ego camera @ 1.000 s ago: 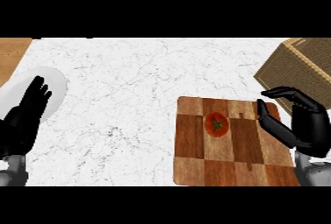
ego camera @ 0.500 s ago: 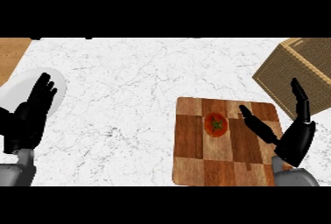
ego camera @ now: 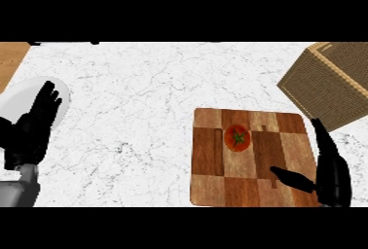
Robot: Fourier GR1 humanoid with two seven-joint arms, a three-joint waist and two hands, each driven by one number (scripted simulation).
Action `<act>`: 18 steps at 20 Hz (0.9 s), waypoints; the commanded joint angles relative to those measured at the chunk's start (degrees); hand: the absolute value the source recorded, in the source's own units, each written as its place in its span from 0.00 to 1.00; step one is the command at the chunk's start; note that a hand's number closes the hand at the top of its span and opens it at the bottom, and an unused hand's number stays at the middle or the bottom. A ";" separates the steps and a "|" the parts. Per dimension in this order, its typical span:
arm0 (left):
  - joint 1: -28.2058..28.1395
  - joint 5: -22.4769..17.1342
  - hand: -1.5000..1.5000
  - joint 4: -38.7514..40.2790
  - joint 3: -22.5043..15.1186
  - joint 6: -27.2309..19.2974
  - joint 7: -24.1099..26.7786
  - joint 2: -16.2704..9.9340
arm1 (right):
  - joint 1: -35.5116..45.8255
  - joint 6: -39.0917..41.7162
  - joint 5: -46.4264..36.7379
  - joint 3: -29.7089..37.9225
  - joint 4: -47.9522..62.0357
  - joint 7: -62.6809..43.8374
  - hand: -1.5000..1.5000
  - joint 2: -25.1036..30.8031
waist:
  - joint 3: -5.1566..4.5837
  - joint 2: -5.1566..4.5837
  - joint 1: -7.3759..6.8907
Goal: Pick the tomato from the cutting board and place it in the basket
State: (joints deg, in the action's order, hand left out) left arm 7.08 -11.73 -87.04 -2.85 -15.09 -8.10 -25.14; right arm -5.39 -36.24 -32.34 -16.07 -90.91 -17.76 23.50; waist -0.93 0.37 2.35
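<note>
Red with a green stem star, the tomato (ego camera: pixel 238 137) sits on the upper middle of the wooden cutting board (ego camera: pixel 215 160), free of any grasp. That board, a patchwork of light and dark wood squares, lies on the white marbled counter (ego camera: pixel 158 97) toward the lower right of the head view. At about four o'clock from the tomato, the right hand (ego camera: pixel 332 170) stands over the board's right edge, fingers straight and pointing up toward twelve o'clock, thumb spread out toward nine o'clock; it is released, holds nothing and is apart from the tomato. At about one o'clock from the tomato, beyond the board's upper right corner, stands the woven tan basket (ego camera: pixel 327 82). Far off at nine o'clock, the left hand (ego camera: pixel 32 129) rests with fingers straight and up, relaxed, overlapping a white plate (ego camera: pixel 22 95) near the view's left edge.
</note>
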 commanded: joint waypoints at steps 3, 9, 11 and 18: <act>1.48 0.00 0.50 1.51 0.87 0.34 -0.29 -0.48 | -1.51 16.26 -4.56 -4.90 -15.66 -21.28 0.00 4.99 | 0.23 0.18 -0.06; 3.02 1.52 0.50 2.67 -0.24 -0.18 0.62 2.68 | -3.15 25.32 -13.04 -8.39 -36.78 -41.89 0.00 3.50 | 0.81 -0.18 -1.40; 4.24 2.61 0.50 2.32 -1.41 -0.36 -0.92 3.43 | 4.74 27.22 -19.78 -12.43 -35.08 -47.30 0.00 -2.41 | 0.84 -0.30 -2.16; 1.77 4.09 0.50 1.21 1.45 3.27 -0.16 4.80 | -2.42 22.80 -22.50 -11.52 -31.71 -37.77 0.00 -7.53 | 0.94 -0.30 -2.25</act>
State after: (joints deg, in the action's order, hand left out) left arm 10.49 -8.63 -83.58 -2.13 -13.05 -7.68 -20.88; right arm -4.66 -11.80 -52.03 -26.49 -123.03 -56.60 18.70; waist -0.07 0.09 0.30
